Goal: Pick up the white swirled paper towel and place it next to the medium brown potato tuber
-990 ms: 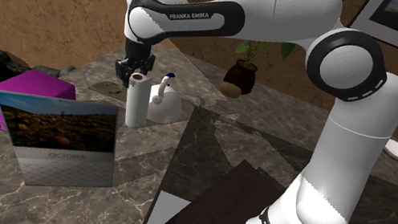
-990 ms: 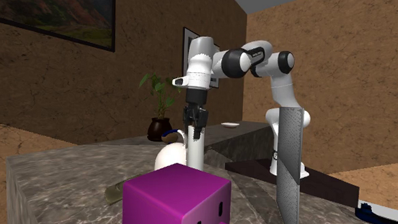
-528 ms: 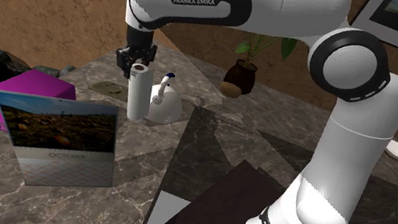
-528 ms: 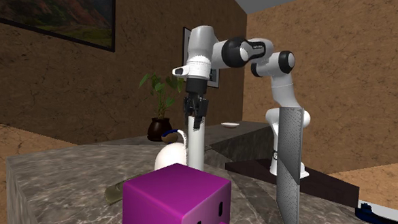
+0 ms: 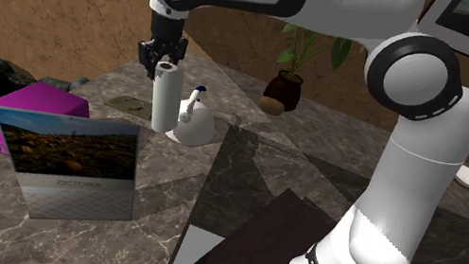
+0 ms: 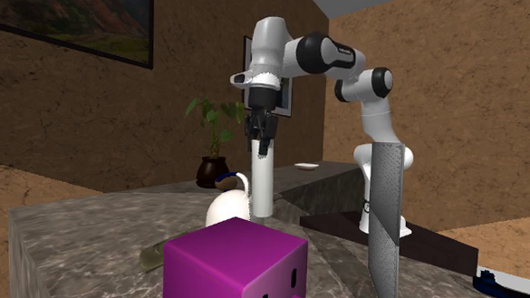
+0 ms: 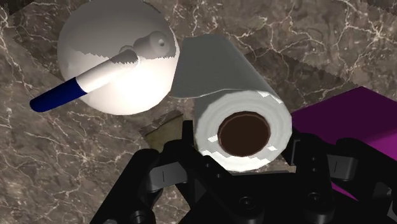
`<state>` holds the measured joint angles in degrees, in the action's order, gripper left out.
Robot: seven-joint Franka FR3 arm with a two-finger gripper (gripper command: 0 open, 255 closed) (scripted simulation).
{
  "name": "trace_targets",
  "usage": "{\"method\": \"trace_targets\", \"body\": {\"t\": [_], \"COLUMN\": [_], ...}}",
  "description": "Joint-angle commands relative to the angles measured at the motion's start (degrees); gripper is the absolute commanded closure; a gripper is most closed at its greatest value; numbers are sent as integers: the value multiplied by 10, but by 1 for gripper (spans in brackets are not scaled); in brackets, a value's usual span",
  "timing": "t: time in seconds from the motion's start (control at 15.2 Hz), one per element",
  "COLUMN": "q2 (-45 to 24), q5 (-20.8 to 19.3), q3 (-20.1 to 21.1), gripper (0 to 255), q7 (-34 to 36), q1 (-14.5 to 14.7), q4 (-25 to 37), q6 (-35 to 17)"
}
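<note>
White paper towel clasped by tool; dark pot holds plant

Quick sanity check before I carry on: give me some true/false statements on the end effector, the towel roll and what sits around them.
1. The end effector is shut on the top of the paper towel roll. True.
2. The paper towel roll lies on its side. False: it stands upright, hanging from the end effector.
3. The potato lies right beside the plant pot. True.
4. The white kettle has a red-tipped handle. False: the tip is blue.
5. The purple box is on the shoulder view's right of the roll. False: it is to the roll's left there.
</note>
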<state>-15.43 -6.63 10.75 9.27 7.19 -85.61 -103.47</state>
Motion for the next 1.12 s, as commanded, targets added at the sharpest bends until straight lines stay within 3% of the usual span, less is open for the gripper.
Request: {"method": "trace_targets", "body": {"t": [0.0,0.73,1.06], "q2": [-3,-18,61], "q5": [0,-2,18], "q3": [0,1,-18], "gripper": [255,255,255], "q7": [-1,-5,-64], "q1": [1,6,-39], "q4": [20,119,10], "q6": [17,101,66]}}
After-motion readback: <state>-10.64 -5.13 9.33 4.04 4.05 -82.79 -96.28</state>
